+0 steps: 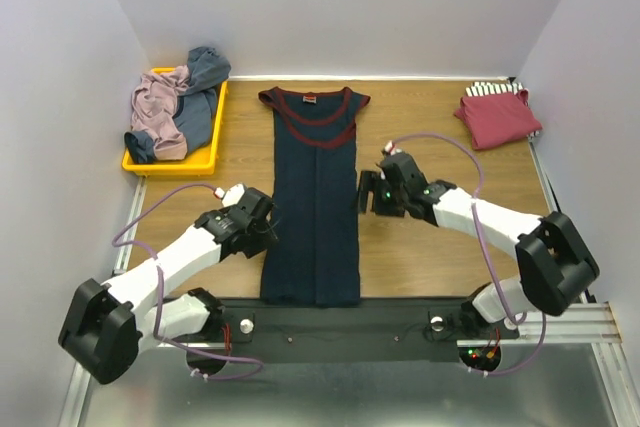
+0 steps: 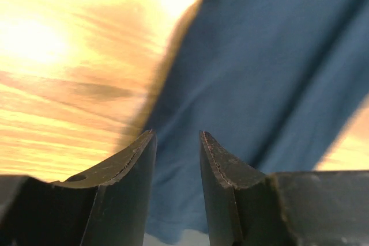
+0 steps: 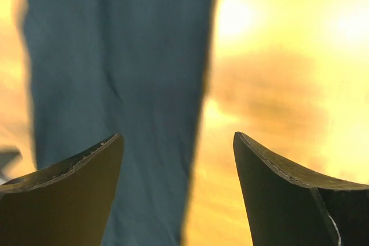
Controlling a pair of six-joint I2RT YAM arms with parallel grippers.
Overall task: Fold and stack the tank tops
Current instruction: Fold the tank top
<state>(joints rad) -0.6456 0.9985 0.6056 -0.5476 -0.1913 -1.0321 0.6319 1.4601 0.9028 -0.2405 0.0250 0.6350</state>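
Wooden surface [image 1: 430, 247] carries the navy tank top [image 1: 313, 197] at centre, narrowed lengthwise, not yet folded short. Far right, the dark red top [image 1: 497, 117] lies folded on the striped one [image 1: 490, 90]. The mauve one [image 1: 155, 107] and grey-blue one [image 1: 205, 77] wait crumpled in the tray [image 1: 170, 162]. Flanking the navy piece, the left pincer [image 2: 177, 136] is slightly parted and the right pincer [image 3: 177, 139] wide open, both empty.

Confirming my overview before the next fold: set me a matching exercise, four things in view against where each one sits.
Things:
1. navy tank top
2. dark red top
3. mauve top
4. right gripper

Places:
A. in the yellow tray, far left
B. far right corner, on a striped top
C. at the navy tank top's right edge, open
D. laid flat at the centre

Pairs: 1-D, 2-B, 3-A, 4-C
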